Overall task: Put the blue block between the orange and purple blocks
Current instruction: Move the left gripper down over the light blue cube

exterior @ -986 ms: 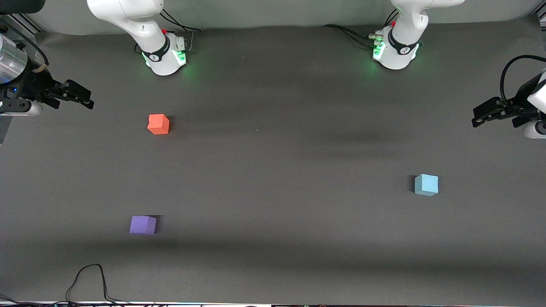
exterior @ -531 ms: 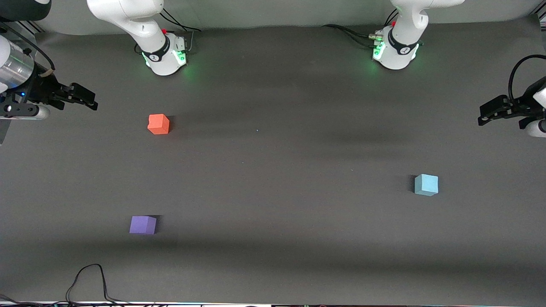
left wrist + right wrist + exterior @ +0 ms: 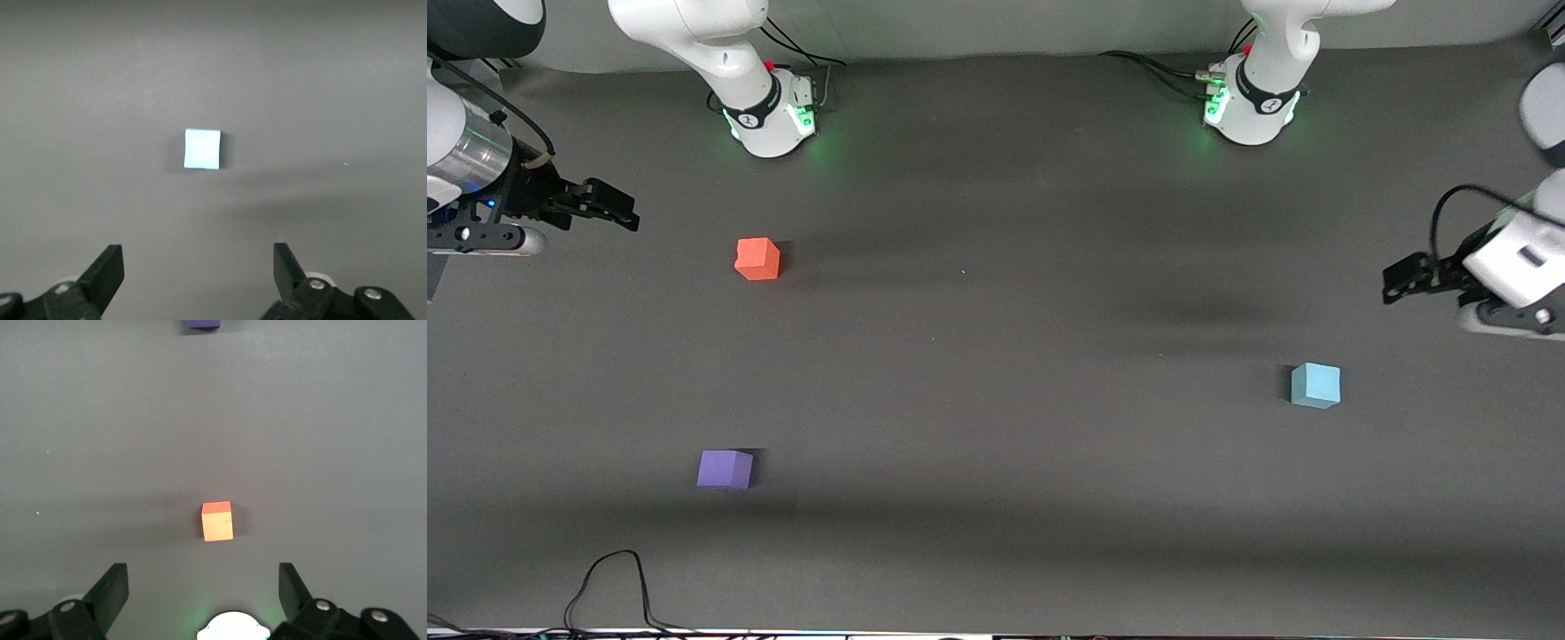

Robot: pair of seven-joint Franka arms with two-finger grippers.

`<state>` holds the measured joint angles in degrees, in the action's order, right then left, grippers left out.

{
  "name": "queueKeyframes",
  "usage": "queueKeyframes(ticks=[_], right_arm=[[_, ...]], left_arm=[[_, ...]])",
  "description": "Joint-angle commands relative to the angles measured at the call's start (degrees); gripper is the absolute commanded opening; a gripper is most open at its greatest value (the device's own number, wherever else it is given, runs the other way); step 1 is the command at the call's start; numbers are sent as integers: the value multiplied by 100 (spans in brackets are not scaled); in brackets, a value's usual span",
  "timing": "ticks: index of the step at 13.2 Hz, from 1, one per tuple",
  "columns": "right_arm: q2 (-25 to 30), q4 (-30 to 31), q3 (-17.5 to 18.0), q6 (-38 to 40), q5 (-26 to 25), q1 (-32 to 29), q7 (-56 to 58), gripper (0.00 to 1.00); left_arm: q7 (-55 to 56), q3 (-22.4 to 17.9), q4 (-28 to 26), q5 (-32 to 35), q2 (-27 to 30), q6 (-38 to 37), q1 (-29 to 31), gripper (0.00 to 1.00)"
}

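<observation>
The light blue block [image 3: 1315, 385] sits on the dark table toward the left arm's end; it also shows in the left wrist view [image 3: 202, 149]. The orange block [image 3: 758, 259] sits toward the right arm's end, and the purple block [image 3: 725, 468] lies nearer the front camera than it. Both show in the right wrist view: the orange block [image 3: 217, 521] and the purple block [image 3: 203, 323] at the frame's edge. My left gripper [image 3: 1400, 282] is open and empty, up in the air beside the blue block. My right gripper [image 3: 618, 213] is open and empty, up at the table's end beside the orange block.
The two arm bases, the right [image 3: 769, 116] and the left [image 3: 1249, 107], stand along the table's back edge. A black cable [image 3: 614, 587] loops onto the table's front edge near the purple block.
My left gripper has moved inward over the table and closer to the blue block. My right gripper has shifted slightly toward the orange block. The blocks have not moved.
</observation>
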<state>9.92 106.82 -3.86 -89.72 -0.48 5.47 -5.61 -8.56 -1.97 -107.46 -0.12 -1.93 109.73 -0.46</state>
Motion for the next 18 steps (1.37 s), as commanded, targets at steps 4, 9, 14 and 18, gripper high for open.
queueKeyframes(ticks=[4, 9, 14, 18], right_arm=[[116, 111, -36, -98, 39, 25, -1, 100], [107, 120, -36, -150, 39, 25, -1, 100], [116, 120, -36, -203, 39, 25, -1, 100], [116, 120, -36, -212, 39, 34, 7, 100]], left_arm=[[-146, -14, -1084, -14, -850, 2286, -7, 100], [-252, -14, -1426, 3, -1827, 3913, -16, 100], [-252, -14, -1647, 3, -2250, 4531, -7, 100], [-243, -14, -1612, 3, -2294, 4514, -7, 54]])
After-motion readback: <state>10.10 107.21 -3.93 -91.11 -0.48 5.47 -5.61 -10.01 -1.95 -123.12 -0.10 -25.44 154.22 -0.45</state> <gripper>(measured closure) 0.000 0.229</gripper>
